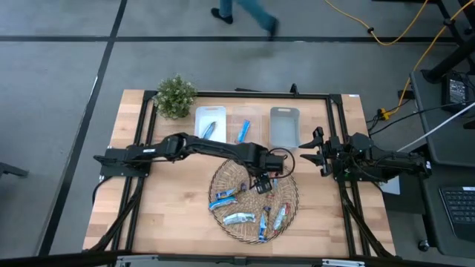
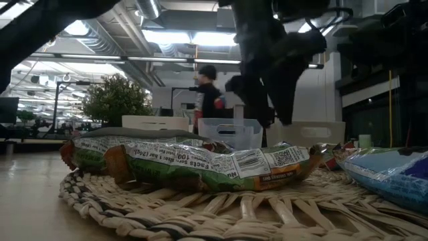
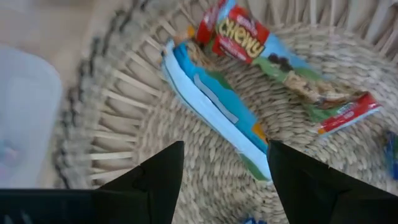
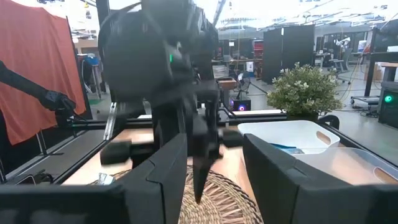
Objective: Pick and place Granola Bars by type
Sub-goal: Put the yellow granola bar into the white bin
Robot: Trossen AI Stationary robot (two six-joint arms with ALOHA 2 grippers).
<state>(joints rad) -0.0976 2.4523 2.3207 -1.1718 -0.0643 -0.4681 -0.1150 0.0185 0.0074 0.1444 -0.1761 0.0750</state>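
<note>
Several granola bars lie in the round wicker basket [image 1: 252,196], among them blue ones [image 1: 223,200] and silver-blue ones [image 1: 239,219]. In the left wrist view a blue bar [image 3: 214,109] lies flat on the weave beside a red and green Chewy bar [image 3: 292,78]. My left gripper [image 1: 261,184] hangs open above the basket's far part, its fingers [image 3: 158,180] standing over the blue bar without touching it. In the low view it hovers [image 2: 264,100] clear of the bars [image 2: 200,164]. My right gripper [image 1: 318,152] waits open at the table's right side.
Three small bins stand in a row at the far edge: the left one [image 1: 210,122] and the middle one [image 1: 243,122] each hold a blue bar, and the right one [image 1: 284,126] shows none. A potted plant [image 1: 177,95] stands at the far left. A person walks beyond the table.
</note>
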